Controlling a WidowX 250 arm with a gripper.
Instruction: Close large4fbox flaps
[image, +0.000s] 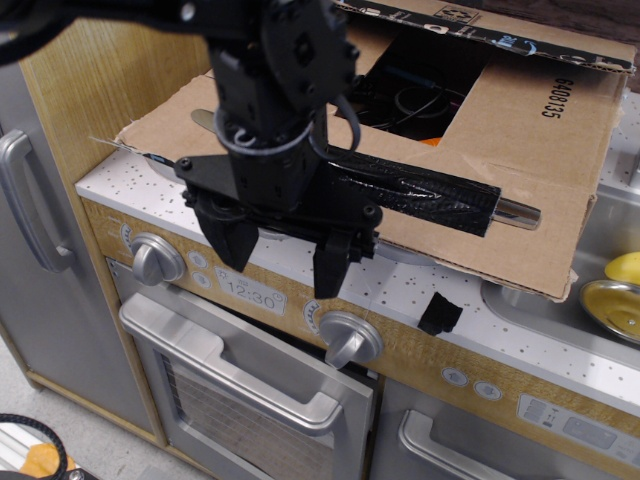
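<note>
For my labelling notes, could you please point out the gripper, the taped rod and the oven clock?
gripper (283, 262): main view, midway between fingertips.
taped rod (430, 195): main view, black-wrapped middle.
oven clock (251, 297): main view, display face.

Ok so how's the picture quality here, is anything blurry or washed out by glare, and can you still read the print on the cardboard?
In the observation.image view, the gripper is slightly soft and dark, with little detail showing. The flap is sharp, "6400135" legible. Glare glints on the crinkled black tape and the oven handle. The box opening sits in deep shadow.
</note>
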